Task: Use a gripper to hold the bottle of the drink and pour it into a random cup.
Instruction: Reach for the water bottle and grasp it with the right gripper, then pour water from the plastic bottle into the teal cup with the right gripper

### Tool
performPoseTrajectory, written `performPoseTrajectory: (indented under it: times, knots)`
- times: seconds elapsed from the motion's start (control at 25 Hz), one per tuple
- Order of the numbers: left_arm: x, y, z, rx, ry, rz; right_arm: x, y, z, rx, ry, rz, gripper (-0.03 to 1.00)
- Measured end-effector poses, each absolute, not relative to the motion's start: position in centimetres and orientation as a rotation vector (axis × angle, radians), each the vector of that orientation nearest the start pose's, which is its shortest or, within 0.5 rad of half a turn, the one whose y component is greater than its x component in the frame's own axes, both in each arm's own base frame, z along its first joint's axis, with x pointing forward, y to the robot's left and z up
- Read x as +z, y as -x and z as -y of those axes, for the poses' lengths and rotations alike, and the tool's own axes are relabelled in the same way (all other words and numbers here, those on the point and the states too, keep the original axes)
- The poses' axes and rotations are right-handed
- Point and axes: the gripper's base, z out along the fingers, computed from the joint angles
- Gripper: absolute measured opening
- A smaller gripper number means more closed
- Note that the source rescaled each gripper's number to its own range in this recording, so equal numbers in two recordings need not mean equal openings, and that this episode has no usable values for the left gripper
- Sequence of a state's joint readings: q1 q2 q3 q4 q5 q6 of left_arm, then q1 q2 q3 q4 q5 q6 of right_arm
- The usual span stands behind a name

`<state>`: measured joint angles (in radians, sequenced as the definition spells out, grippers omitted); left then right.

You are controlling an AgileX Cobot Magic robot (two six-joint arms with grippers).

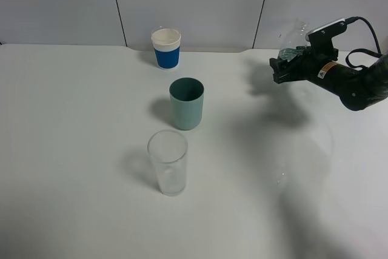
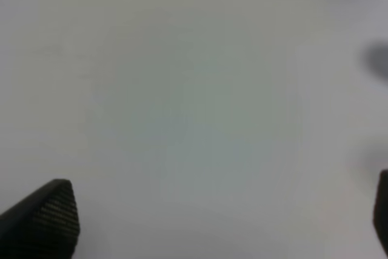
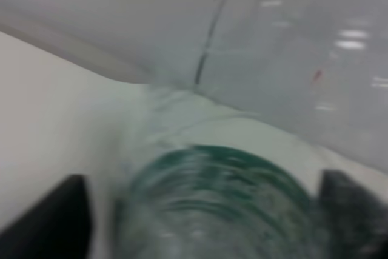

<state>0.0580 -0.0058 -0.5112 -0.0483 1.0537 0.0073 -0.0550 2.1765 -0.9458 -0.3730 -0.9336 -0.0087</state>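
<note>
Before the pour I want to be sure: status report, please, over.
Left gripper open, holding nothing. Right gripper around bottle, grip unclear. Nothing between bottle and green cup.

Your high camera overlooks the table; the right wrist camera sits close on the bottle, shared by both.

White table bears paper cup, teal cup, glass.
</note>
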Motion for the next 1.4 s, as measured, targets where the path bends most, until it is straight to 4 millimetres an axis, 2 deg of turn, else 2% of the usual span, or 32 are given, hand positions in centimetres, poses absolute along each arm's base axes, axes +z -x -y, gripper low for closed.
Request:
performPoseTrajectory:
  times: [0.08, 0.12, 0.84, 1.0, 1.12, 1.4]
  knots:
    - [28.1, 0.7, 0.4, -0.016, 0.049, -2.019, 9.3, -40.2, -0.5, 0.064, 0.374, -1.764, 0.08]
    - [28.1, 0.7, 0.4, -0.016, 0.049, -2.019, 9.3, -40.2, -0.5, 0.063, 0.376, -1.763, 0.00]
    - [28.1, 0.7, 0.4, -0.016, 0.049, -2.019, 9.2, -39.8, -0.6, 0.141, 0.309, -1.779, 0.00]
    - [28.1, 0.7, 0.4, -0.016, 0.049, -2.019, 9.7, -39.5, -0.8, 0.177, 0.312, -1.811, 0.00]
    - [28.1, 0.7, 0.4, -0.016, 0.049, -2.019, 10.8, -39.4, -0.8, 0.202, 0.271, -1.850, 0.00]
    - [28.1, 0.7, 0.4, -0.016, 0.049, -2.019, 15.1, -38.9, -2.0, 0.205, 0.247, -1.867, 0.00]
